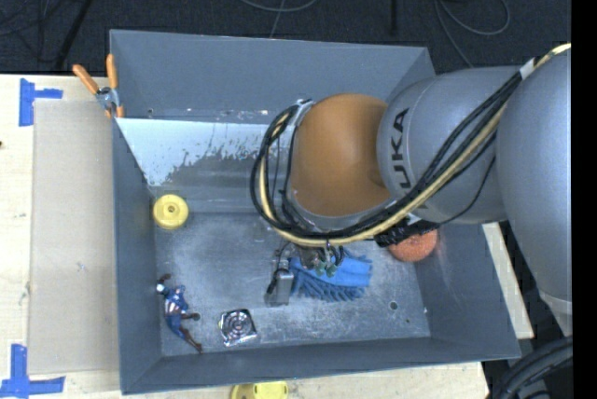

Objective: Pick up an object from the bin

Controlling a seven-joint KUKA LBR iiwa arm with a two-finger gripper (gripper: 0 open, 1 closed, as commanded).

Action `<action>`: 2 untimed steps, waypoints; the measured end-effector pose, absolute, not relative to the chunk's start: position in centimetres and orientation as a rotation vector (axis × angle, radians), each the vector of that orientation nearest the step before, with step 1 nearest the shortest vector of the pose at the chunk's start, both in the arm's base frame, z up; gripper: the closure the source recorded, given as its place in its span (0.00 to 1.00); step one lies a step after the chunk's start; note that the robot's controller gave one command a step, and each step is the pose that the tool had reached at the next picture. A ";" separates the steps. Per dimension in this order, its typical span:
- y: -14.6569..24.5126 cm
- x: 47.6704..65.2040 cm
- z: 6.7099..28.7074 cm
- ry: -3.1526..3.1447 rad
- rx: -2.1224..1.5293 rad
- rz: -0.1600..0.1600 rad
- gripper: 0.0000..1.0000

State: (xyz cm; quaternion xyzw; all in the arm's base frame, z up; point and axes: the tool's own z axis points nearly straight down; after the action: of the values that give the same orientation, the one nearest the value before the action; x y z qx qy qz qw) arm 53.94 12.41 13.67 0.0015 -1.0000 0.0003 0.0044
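Bin floor (pixel 224 257) lies open between yellow disc (pixel 170 212) and blue brush (pixel 331 278).

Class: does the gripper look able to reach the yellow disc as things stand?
Probably yes: the yellow disc lies alone on bare floor, with nothing between it and the gripper.

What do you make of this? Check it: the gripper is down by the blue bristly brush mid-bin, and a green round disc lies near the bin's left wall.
One thing is wrong: the disc is yellow, not green. The camera view shows the yellow round disc near the left wall of the bin. The rest holds: the gripper is down by the blue bristly brush mid-bin.
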 end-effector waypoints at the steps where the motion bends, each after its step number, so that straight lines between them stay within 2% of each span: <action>1: 12.4 54.1 14.1 -3.140 0.000 0.000 0.00; 2: 10.2 55.1 13.2 -3.138 0.153 -0.004 0.00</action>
State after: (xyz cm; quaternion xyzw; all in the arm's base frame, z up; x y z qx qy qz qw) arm 55.12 10.20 13.19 0.0488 -0.9988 -0.0014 0.0000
